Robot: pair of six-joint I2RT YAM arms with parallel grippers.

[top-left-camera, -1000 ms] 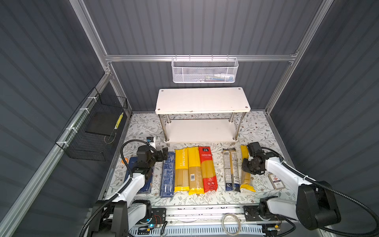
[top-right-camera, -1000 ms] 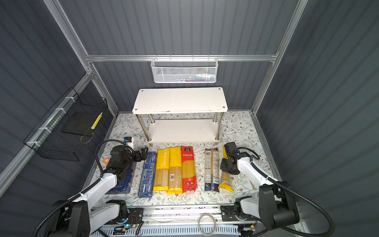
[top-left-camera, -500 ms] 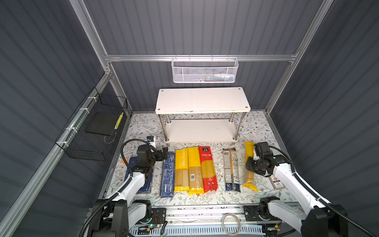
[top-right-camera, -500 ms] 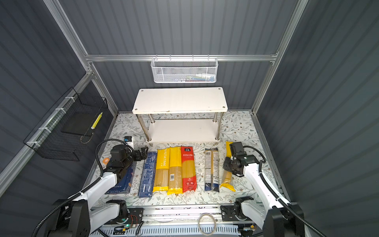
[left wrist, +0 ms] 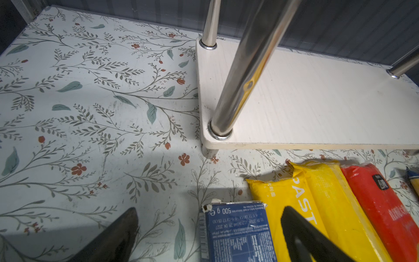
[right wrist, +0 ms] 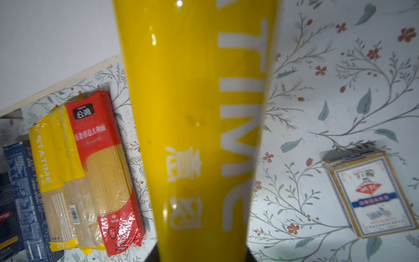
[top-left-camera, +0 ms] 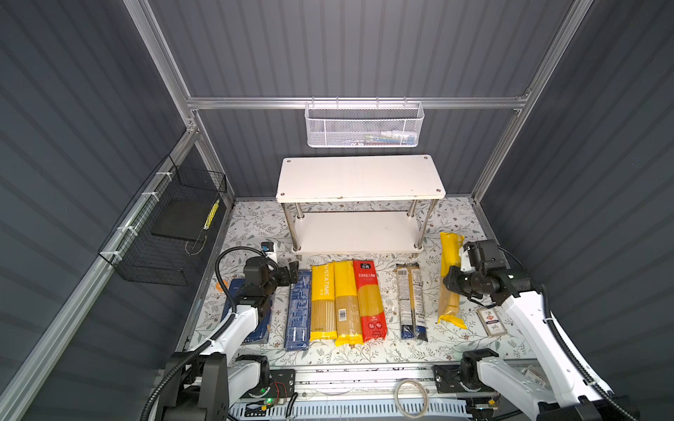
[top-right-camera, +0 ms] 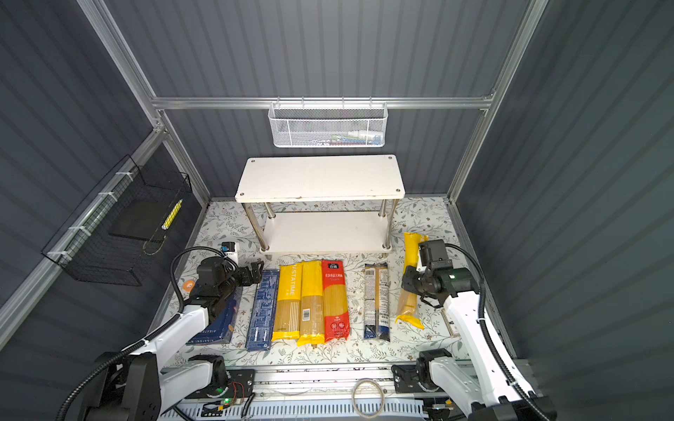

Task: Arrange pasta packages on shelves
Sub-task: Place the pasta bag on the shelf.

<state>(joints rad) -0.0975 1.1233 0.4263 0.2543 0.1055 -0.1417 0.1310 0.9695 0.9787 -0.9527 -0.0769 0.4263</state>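
My right jaws clamp a yellow spaghetti bag (top-left-camera: 449, 251), apparently tilted up off the surface (top-left-camera: 255, 233), right of the shelves (top-left-camera: 359, 178), my left jaws stand apart over the end of the narrow blue box (top-left-camera: 298, 313).

Arms: left arm (top-left-camera: 240, 324) and right arm (top-left-camera: 529, 320) were of the same build, with smooth white link shells and black joint housings. A black corrugated conduit (top-left-camera: 219, 268) ran along each arm, strapped to the white links with white ties. A small green light (top-right-camera: 452, 277) showed on the right arm's black wrist housing. The left gripper (top-left-camera: 293, 272) had matte black, tapered fingers (left wrist: 301, 238). Black base blocks sat on an aluminium rail (top-left-camera: 364, 371). A bare circuit board (top-left-camera: 271, 399) with a green LED and red wires lay by the left base.
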